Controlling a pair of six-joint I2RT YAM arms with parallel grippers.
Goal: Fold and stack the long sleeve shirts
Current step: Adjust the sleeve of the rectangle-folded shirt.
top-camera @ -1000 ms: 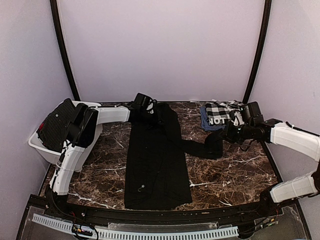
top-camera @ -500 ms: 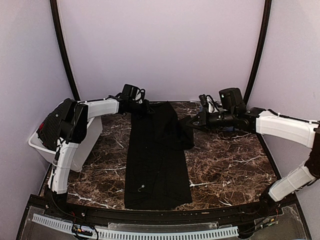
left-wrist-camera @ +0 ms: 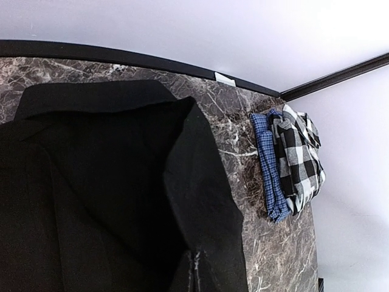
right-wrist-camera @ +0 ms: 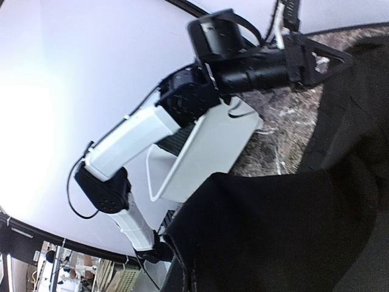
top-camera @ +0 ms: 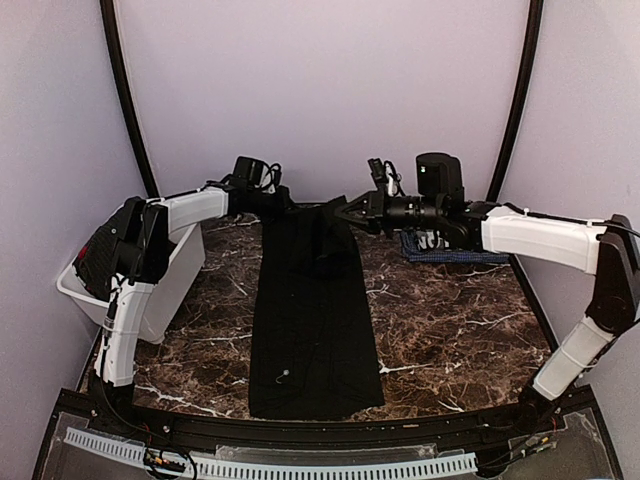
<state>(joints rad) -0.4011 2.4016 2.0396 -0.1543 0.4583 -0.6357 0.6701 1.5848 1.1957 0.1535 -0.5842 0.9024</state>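
Observation:
A black long sleeve shirt lies as a long strip down the middle of the marble table, with a small white mark near its front end. My left gripper is shut on the shirt's far left corner; in the left wrist view black cloth covers its fingers. My right gripper is shut on the shirt's sleeve and holds it over the shirt's far right part; in the right wrist view the cloth hides its fingers. The checked, blue-edged shirt lies folded at the back right, half behind my right arm, and also shows in the left wrist view.
A white plastic bin stands at the left edge with dark cloth heaped in it; it also shows in the right wrist view. The left arm reaches across the back. Bare marble lies right of the shirt.
My right gripper has carried the black sleeve from the right side leftwards and back, onto the shirt's body. My left gripper has shifted slightly left and back.

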